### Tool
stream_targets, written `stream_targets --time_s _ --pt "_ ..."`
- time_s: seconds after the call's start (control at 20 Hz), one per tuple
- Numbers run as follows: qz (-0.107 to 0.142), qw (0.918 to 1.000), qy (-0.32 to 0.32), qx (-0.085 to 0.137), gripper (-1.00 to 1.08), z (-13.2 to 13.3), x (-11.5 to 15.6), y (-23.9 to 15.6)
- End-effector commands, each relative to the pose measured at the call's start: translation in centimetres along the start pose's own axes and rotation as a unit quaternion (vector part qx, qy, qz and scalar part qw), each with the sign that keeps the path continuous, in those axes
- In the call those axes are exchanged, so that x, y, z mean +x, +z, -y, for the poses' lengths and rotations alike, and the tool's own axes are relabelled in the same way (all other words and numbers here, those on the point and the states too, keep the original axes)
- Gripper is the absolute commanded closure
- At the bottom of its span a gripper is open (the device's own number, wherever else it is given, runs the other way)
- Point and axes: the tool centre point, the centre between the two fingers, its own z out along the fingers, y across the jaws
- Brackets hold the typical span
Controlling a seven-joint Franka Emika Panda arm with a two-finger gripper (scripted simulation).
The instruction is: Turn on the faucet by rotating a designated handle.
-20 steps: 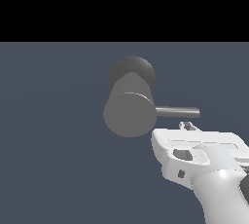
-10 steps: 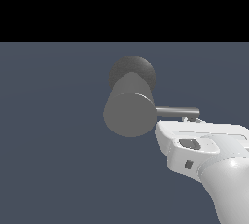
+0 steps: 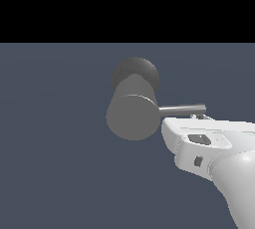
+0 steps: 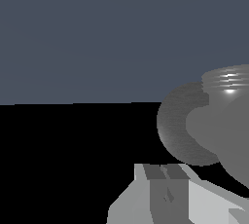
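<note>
faucet (image 3: 132,116), a plain matte grey thick cylinder, flat round end facing the exterior camera, darker rounded base behind and above it; sits near the middle of the exterior view on a flat dull slate-blue ground (image 3: 55,163). in the wrist view the faucet (image 4: 214,130) fills one side, close to the lens, a bright glint on its upper rim.

handle (image 3: 182,109), a thin straight shiny grey metal rod, projects level from the cylinder's side toward the exterior view's right. free end just above the robot's hand.

no brand, label or writing readable on any surface in either view.

glossy white robot hand, the gripper (image 3: 198,117), comes in from the lower part of the exterior view's right. its flat top edge lies directly under the handle, very near it; contact cannot be told. only small dark finger tips poke above the white housing beside the rod's end. jaws: cannot tell whether open or closed, housing hides them in the exterior view; the wrist view shows only grey and white gripper parts (image 4: 165,194) at close range, the gap unclear.

against half a second ago: hand sits a little further toward the exterior view's right and a shade higher, closer under the rod. against a second ago: clearly higher and closer to the handle. handle angle looks unchanged, level across all three. faucet body unmoved.
</note>
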Motion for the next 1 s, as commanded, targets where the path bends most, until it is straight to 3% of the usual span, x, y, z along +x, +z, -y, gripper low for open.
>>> stream_targets --time_s 0.0,0.95 --pt "0.001 1.0000 0.000 0.000 1.08 -0.2 -0.6 0.0" --pt "0.016 0.9999 -0.001 -0.004 1.08 -2.2 -7.7 -0.2"
